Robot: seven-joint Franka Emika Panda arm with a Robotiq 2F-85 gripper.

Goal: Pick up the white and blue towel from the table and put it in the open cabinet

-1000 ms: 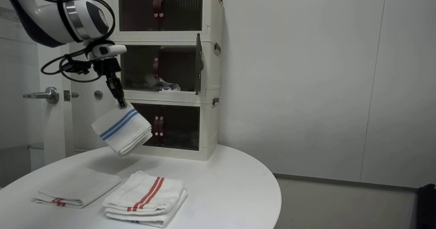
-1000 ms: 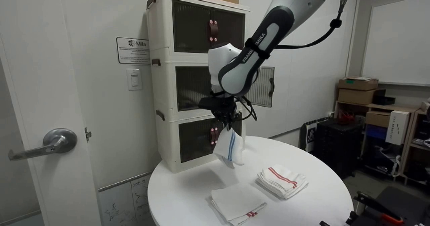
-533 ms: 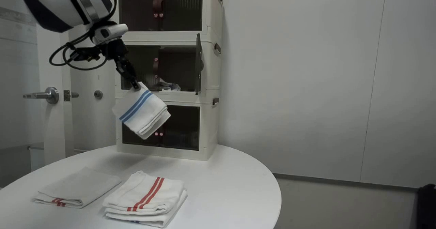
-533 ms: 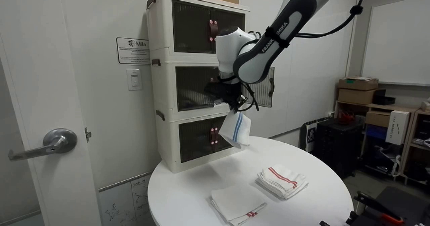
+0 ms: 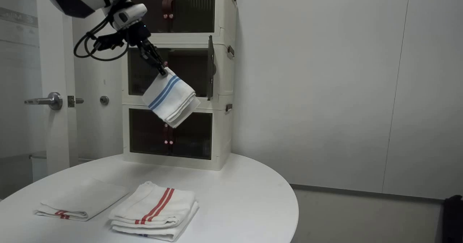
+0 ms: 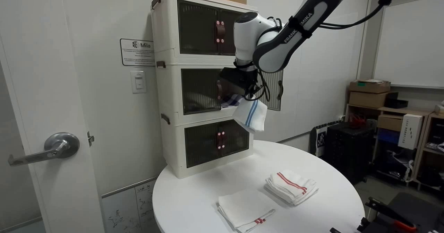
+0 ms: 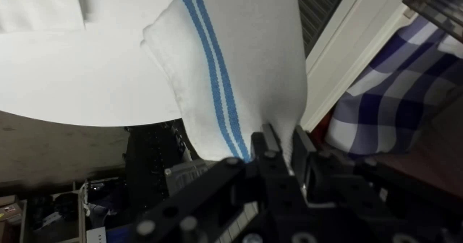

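The white and blue towel [image 6: 250,117] hangs from the gripper [image 7: 284,136], which is clamped near one of its corners, over the surface [image 5: 249,196] toward the edge where the cabinet [image 6: 169,94] stands. It is in the air, outside the cabinet, and in both exterior views its free end shows lower than the sill [image 6: 225,113].

The step in hand looks like bringing it inside. To do this well, lift first until the loose lower corner clears the sill; otherwise it would likely catch there and fold back. Then line up with the gap between the closed door [image 6: 201,91] and the open door [image 6: 272,89], keeping the gripper off both. A checked cloth [image 7: 390,105] takes up room inside, so go in above it. Lower gently, release only once most of the fold is past the sill, then back straight out.
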